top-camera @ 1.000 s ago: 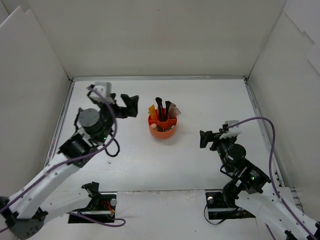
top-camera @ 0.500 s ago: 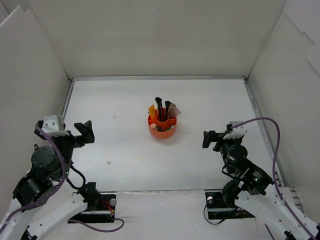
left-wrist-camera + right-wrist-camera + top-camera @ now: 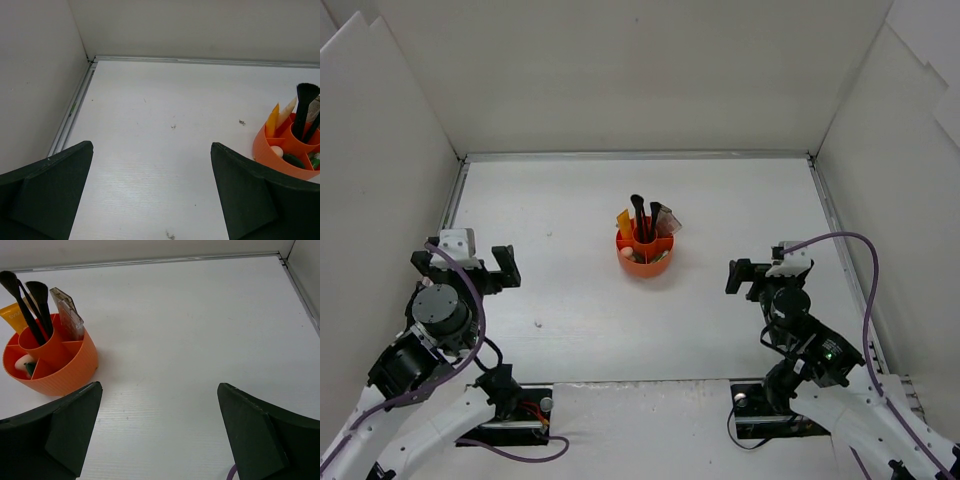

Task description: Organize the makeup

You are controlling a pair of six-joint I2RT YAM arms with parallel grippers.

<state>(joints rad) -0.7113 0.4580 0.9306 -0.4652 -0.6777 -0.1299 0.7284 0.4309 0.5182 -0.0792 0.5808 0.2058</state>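
Observation:
The makeup stands in the red-orange round holder [image 3: 646, 258] at the table's middle. Black brushes [image 3: 642, 214], an orange tube [image 3: 624, 222] and a brown-pink palette [image 3: 666, 220] stick up out of it. The right wrist view shows the brushes [image 3: 31, 305], palette [image 3: 68, 316], tube [image 3: 12, 315] and a beige piece [image 3: 22, 363] inside the holder [image 3: 60, 371]. My left gripper [image 3: 463, 268] [image 3: 151, 150] is open and empty at the front left, far from the holder [image 3: 272, 155]. My right gripper [image 3: 767, 278] [image 3: 160, 387] is open and empty at the front right.
White walls close in the table on the left, back and right, with a metal rail [image 3: 638, 156] along their foot. A small speck [image 3: 537, 323] lies on the table near my left arm. The arm bases and purple cables sit at the near edge.
My left arm has pulled back from beside the holder to the front left of the table, its gripper still open. The right arm has barely moved.

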